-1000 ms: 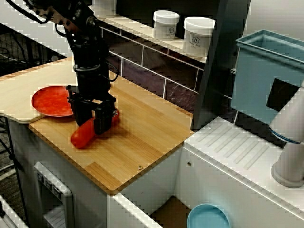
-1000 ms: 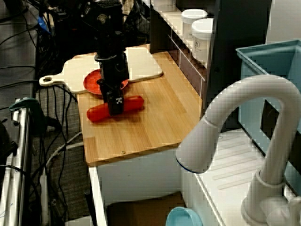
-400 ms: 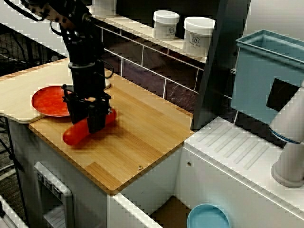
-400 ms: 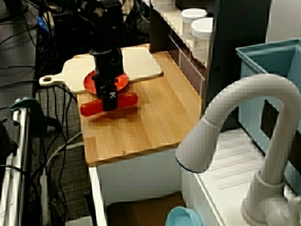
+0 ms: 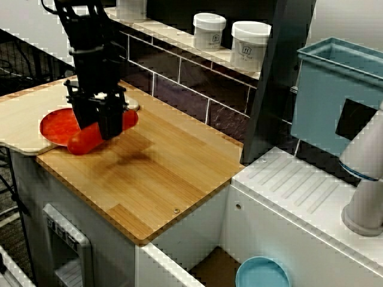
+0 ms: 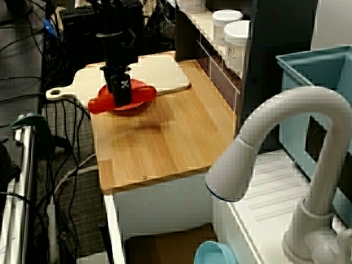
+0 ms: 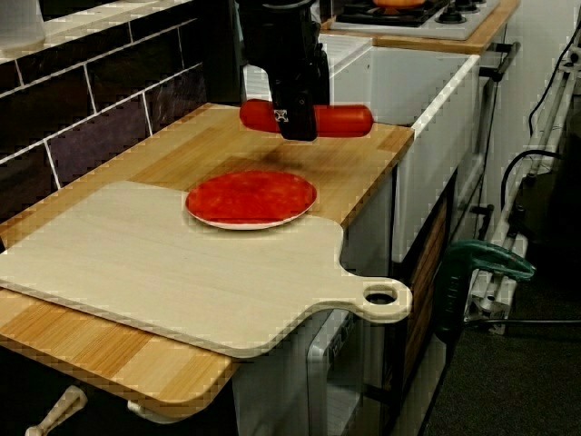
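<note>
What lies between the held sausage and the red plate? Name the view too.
Only bare, shadowed wooden counter, seen in the view across the cutting board; the gripper holds the sausage up, clear of the plate.

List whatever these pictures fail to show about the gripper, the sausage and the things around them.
Red sausage: its middle is covered by the gripper in every view.
Red plate: the side nearest the gripper lies behind the sausage in the view across the counter.
Jar label: too small to read in that view.
Arm: cut off by the top edge in every view.
</note>
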### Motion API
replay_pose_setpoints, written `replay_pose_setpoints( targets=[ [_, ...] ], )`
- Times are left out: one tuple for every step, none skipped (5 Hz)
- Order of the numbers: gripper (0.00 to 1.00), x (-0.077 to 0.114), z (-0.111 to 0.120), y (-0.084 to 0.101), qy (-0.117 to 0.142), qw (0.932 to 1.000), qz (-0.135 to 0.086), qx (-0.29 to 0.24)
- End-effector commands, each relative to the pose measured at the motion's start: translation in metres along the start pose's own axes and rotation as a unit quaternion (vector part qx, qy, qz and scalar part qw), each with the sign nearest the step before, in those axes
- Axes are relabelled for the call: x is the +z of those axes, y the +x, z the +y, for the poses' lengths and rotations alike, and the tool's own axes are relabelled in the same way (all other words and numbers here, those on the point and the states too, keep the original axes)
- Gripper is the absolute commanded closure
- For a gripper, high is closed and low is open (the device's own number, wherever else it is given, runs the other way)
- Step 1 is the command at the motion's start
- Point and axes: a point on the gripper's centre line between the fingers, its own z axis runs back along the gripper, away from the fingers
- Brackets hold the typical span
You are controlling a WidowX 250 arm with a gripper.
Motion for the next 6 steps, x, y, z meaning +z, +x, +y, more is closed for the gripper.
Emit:
replay_pose_setpoints(
  targets=[
    [1.00, 0.023, 0.023, 0.005, 0.024, 0.9988, -0.042, -0.005],
    [1.00, 0.024, 0.042, 0.014, 0.024, 0.9990, -0.037, 0.011],
    [1.00, 0.026, 0.054, 0.021, 0.020, 0.9986, -0.042, 0.025],
    [1.00, 0.019, 0.057, 0.025, 0.026, 0.9985, -0.043, 0.022],
    [1.00, 0.012, 0.059, 0.029, 0.035, 0.9984, -0.038, 0.022],
    [1.00, 0.006, 0.063, 0.029, 0.045, 0.9979, -0.037, 0.027]
  ],
)
